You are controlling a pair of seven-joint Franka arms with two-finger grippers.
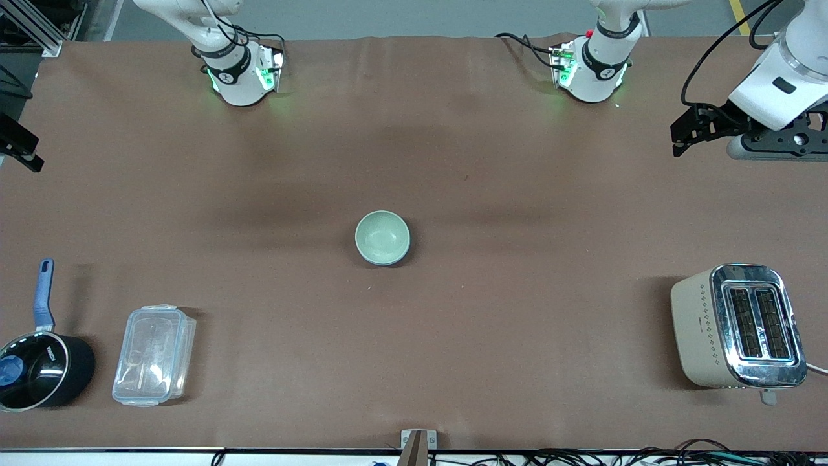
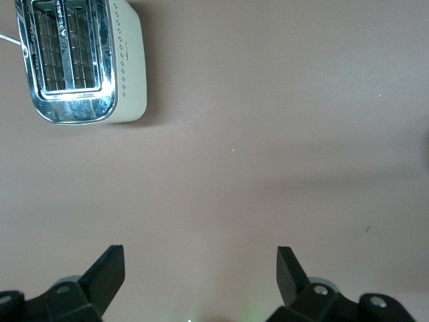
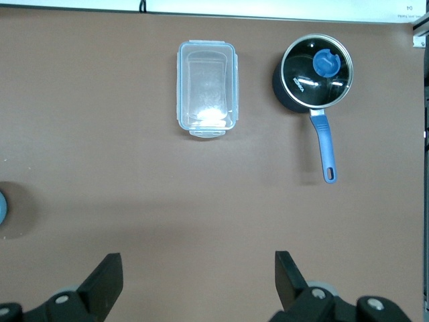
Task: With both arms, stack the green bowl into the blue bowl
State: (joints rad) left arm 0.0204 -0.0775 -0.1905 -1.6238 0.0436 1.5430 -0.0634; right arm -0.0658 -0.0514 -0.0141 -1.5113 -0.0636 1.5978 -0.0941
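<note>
The pale green bowl (image 1: 382,236) stands upright in the middle of the table. A thin blue-grey edge (image 1: 388,261) shows round its nearer side, so it looks nested in the blue bowl, whose inside is hidden. A blue-grey sliver of the stack shows at the edge of the right wrist view (image 3: 2,206). My left gripper (image 1: 676,138) hangs open and empty over the left arm's end of the table; in the left wrist view (image 2: 201,268) only bare table lies between its fingers. My right gripper (image 1: 24,150) is open and empty over the right arm's end, also over bare table (image 3: 199,272).
A cream and chrome toaster (image 1: 737,327) (image 2: 80,60) stands near the front camera at the left arm's end. A black saucepan with a blue handle (image 1: 39,372) (image 3: 312,72) and a clear plastic container (image 1: 154,355) (image 3: 207,87) stand at the right arm's end.
</note>
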